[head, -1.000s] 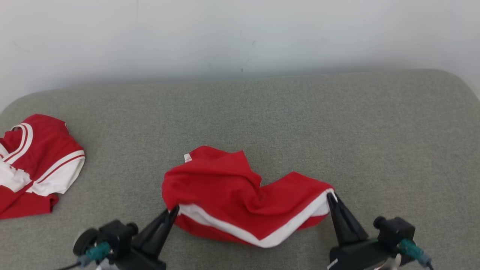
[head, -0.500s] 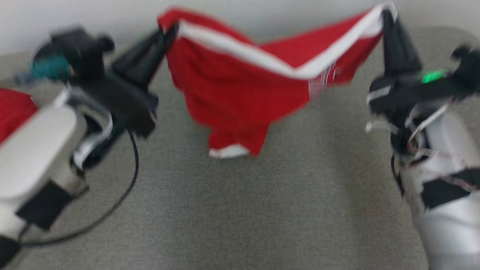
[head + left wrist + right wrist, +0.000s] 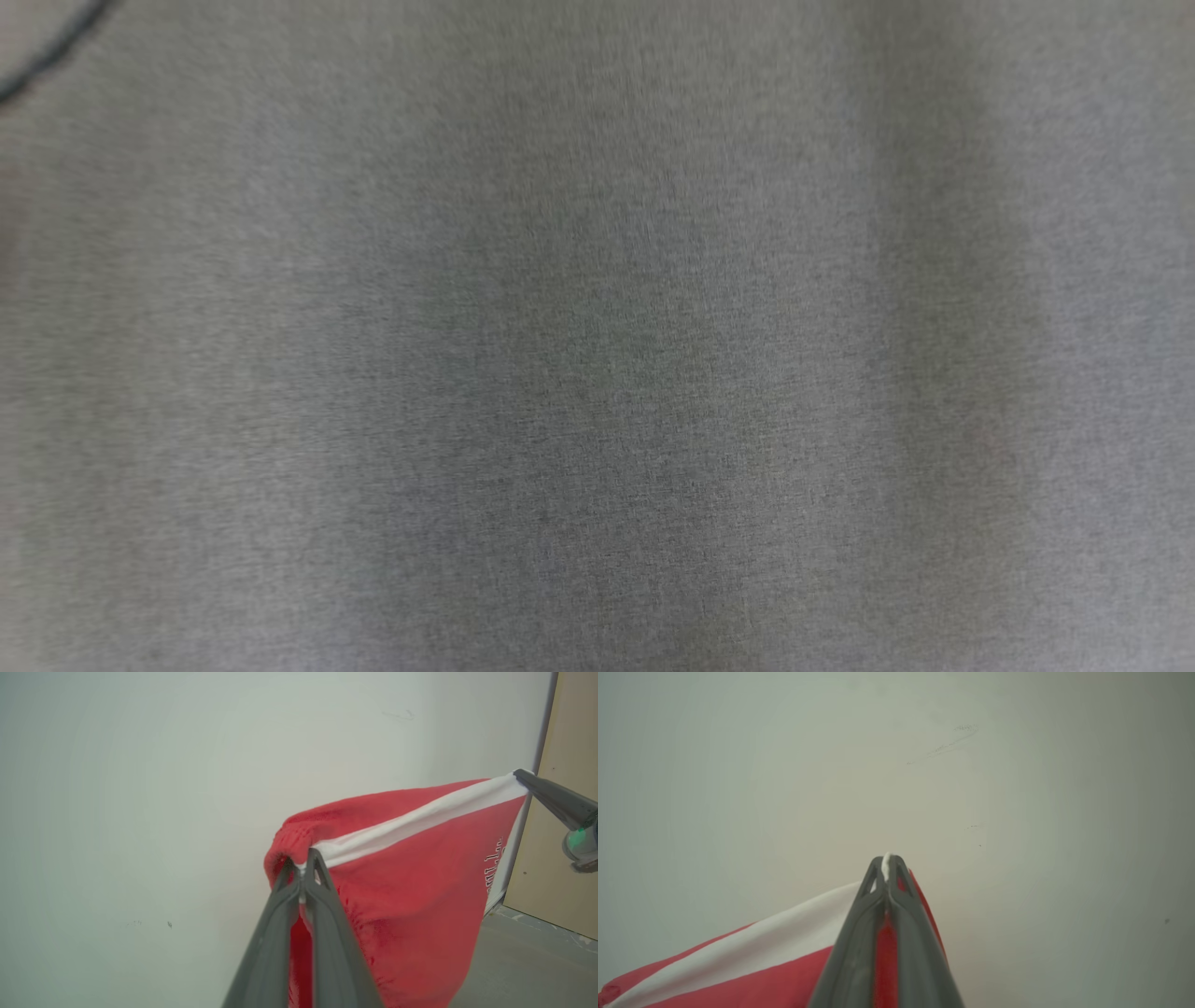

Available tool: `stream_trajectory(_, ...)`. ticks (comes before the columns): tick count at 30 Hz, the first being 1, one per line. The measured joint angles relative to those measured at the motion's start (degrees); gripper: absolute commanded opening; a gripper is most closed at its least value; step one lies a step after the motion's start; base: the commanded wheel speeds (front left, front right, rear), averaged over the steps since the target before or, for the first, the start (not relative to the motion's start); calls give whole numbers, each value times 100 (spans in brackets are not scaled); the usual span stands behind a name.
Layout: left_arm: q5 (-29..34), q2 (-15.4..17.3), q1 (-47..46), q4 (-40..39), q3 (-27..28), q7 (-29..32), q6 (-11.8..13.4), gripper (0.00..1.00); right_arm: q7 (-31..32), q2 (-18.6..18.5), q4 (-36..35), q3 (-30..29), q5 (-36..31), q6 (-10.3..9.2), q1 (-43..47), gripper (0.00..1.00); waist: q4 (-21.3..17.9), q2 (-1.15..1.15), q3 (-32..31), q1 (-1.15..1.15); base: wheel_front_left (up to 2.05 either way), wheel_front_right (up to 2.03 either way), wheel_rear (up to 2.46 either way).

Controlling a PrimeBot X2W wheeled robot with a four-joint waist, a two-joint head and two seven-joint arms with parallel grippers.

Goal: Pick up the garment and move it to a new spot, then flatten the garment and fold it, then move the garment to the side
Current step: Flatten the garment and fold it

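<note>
My left claw (image 3: 302, 862) is pinched tight on the garment (image 3: 411, 872), fingers together w/ no gap I can see. It grips right at one end of the white band (image 3: 420, 814), where the red cloth bunches round the tips. My right claw (image 3: 887, 859) is squeezed together the same way on the other end of that band. A sliver of white pokes out past its tips, and red cloth shows btw the fingers lower down. In the left wrist view the right claw comes in from the right edge, tip on the band's far corner, w/ a green light (image 3: 579, 836) on its body. The garment hangs in the air btw the 2 claws, band stretched fairly straight across the top, red body drooping below. White lettering (image 3: 493, 868) sits near the right-claw side, too small to read. Behind it is a pale wall (image 3: 140, 788), w/ a tan wood panel (image 3: 565, 826) at the right. Head view is blurred: grey cloth top (image 3: 597, 373) and a dark cable (image 3: 42, 61) across the view's upper left corner. Over which part of that top the garment hangs, can't tell.
</note>
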Motion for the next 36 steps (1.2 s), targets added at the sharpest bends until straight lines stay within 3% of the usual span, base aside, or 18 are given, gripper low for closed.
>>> stream_trajectory(8,-199,-71,-1022,352,-645,-163,0,0,-126,-59,932,86,-248,0,-1262,0,-128,0,591,-1,0,0,0)
stream_trajectory(18,-647,147,-1310,357,-1460,-671,0,0,-314,-178,1172,701,-66,0,-1401,0,-269,0,918,-2,0,0,0)
stream_trajectory(25,-1259,416,-477,231,-1516,-1372,0,0,-430,-389,644,1137,594,0,-345,0,-306,-1,746,-2,0,0,0)
stream_trajectory(29,-1226,593,369,-103,-1659,-1541,0,0,-489,-577,144,1330,906,0,680,0,-322,-2,504,-3,0,0,0)
stream_trajectory(32,-1136,691,1163,-412,-1481,-1571,0,0,-552,-669,-249,1373,1102,0,1545,0,-330,-2,282,-3,0,0,0)
stream_trajectory(36,-898,736,2403,-1017,-753,-1586,176,0,-556,-848,-861,1405,1166,0,2744,0,-340,-2,-44,-4,0,0,0)
